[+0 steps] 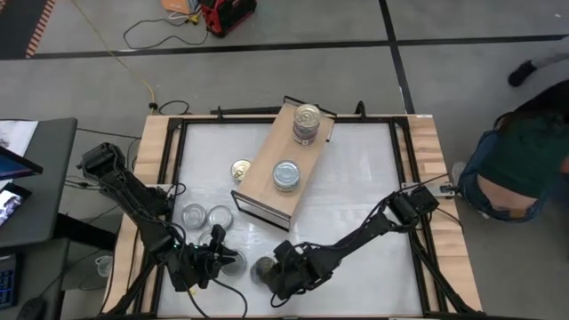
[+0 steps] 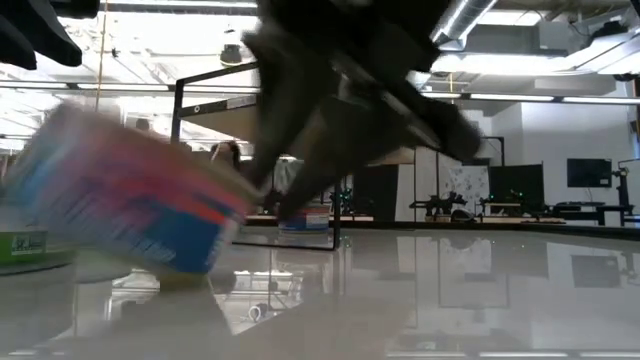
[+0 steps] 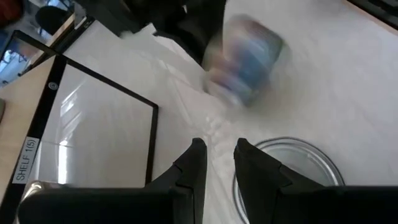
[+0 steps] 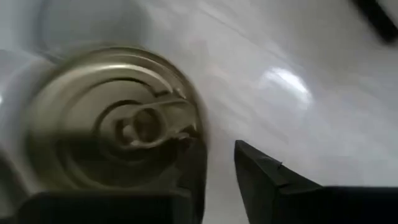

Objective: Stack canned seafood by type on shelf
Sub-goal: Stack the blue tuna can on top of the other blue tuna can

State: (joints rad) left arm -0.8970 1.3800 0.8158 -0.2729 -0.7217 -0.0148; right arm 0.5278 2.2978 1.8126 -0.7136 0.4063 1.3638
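While my right gripper (image 1: 269, 277) sits low at the table's near edge, its fingers (image 4: 261, 180) stand narrowly apart just beside a gold-lidded tin (image 4: 118, 124), gripping nothing that I can make out; the tin looks tilted, though blur hides how far. My left gripper (image 3: 216, 163), jaws a little apart and empty, hangs beside a silver tin (image 3: 298, 163). Farther back, the shelf (image 1: 267, 182) carries more tins (image 1: 306, 123).

The worktop (image 1: 356, 178) is glossy white, mirroring ceiling lights, with pale wooden rails. The shelf (image 1: 267, 182) is matt, bare plywood. At six o'clock, a gold-lidded tin (image 4: 118, 124) shows brushed metal; black fingers (image 3: 252, 171) look matt plastic.
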